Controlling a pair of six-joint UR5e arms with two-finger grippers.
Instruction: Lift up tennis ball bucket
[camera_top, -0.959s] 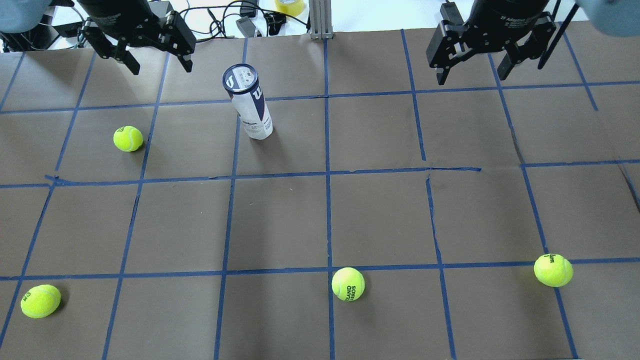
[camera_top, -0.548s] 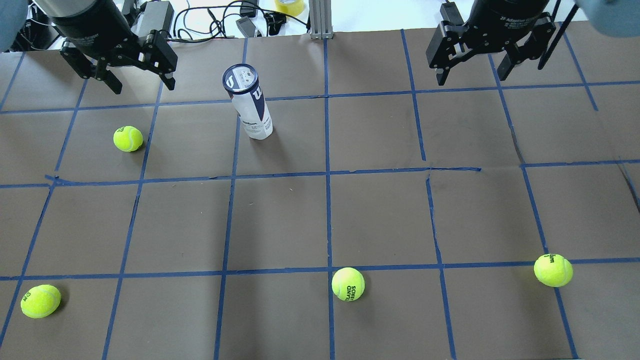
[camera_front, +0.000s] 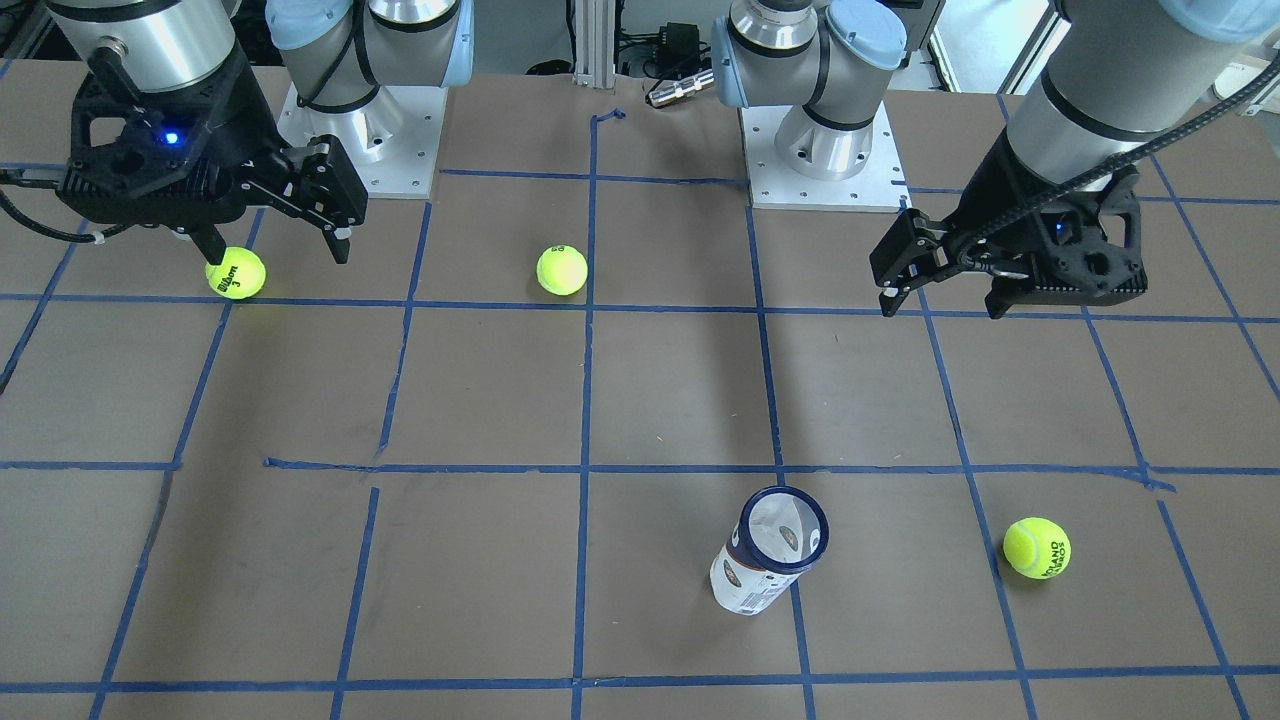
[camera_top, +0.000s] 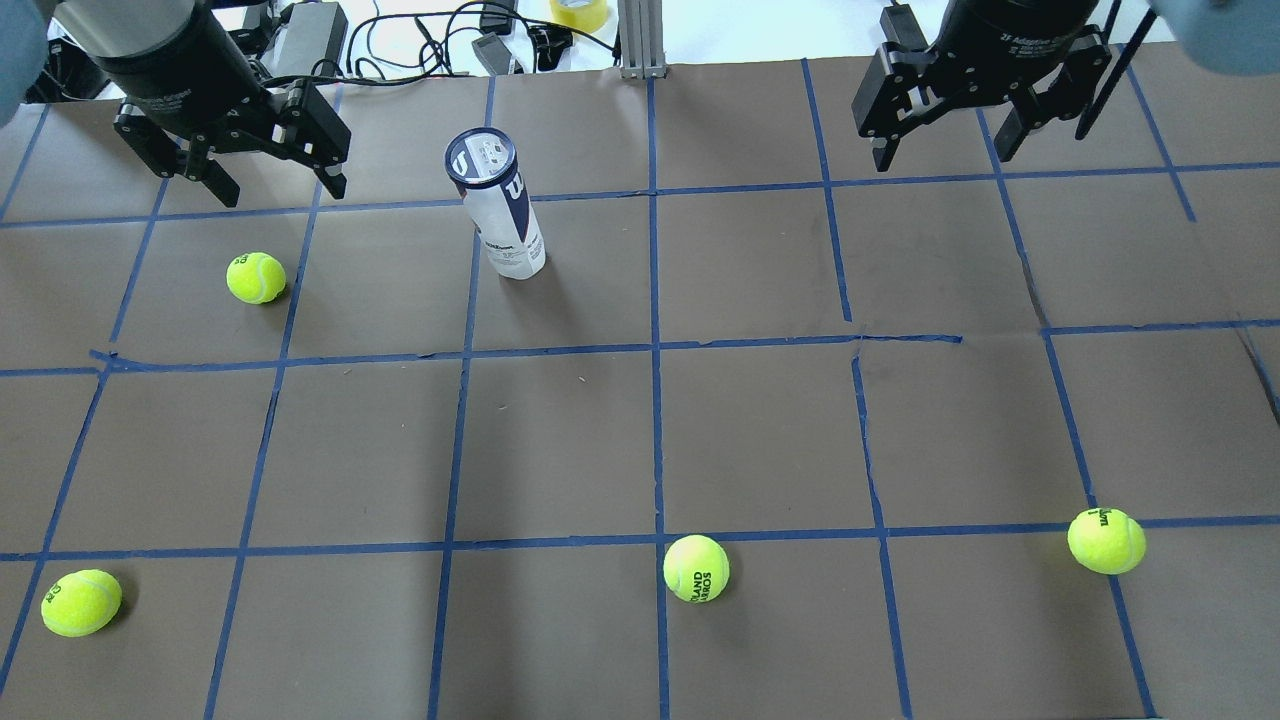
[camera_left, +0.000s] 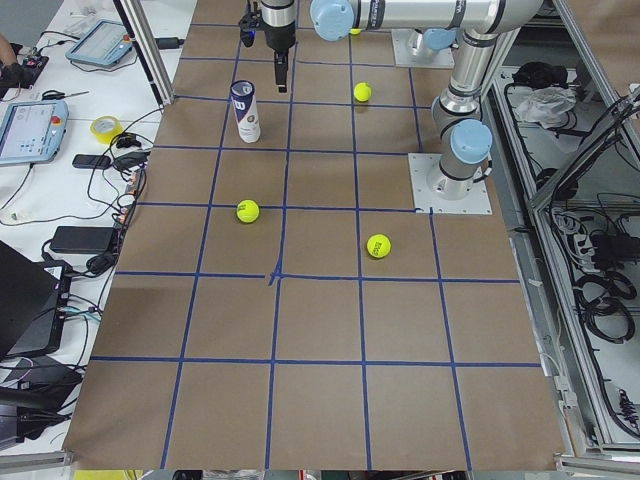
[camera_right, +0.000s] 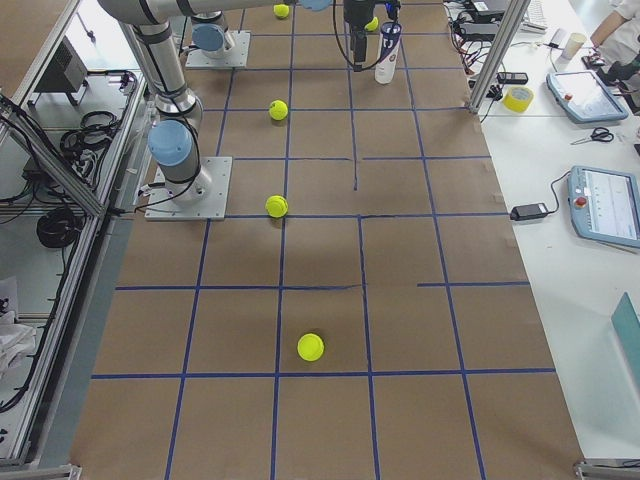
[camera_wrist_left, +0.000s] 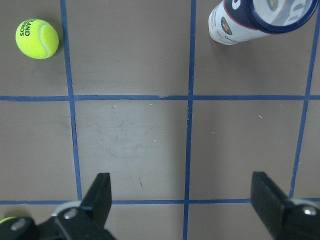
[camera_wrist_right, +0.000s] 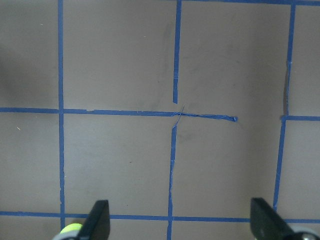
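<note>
The tennis ball bucket (camera_top: 497, 205) is a slim clear can with a white and navy label and a navy rim. It stands upright on the brown table and also shows in the front view (camera_front: 768, 552) and at the top right of the left wrist view (camera_wrist_left: 260, 20). My left gripper (camera_top: 280, 188) is open and empty, hanging above the table to the can's left, apart from it; it also shows in the front view (camera_front: 940, 302). My right gripper (camera_top: 942, 150) is open and empty, far to the can's right.
Loose yellow-green tennis balls lie on the table (camera_top: 560, 440): one (camera_top: 256, 277) near my left gripper, and others at the near left (camera_top: 81, 602), near middle (camera_top: 696, 568) and near right (camera_top: 1106, 540). Cables and a tape roll (camera_top: 578, 12) lie beyond the far edge.
My left gripper has moved to the view's left and a little downward in the overhead view, still open. The right gripper, the can and the balls have not moved.
</note>
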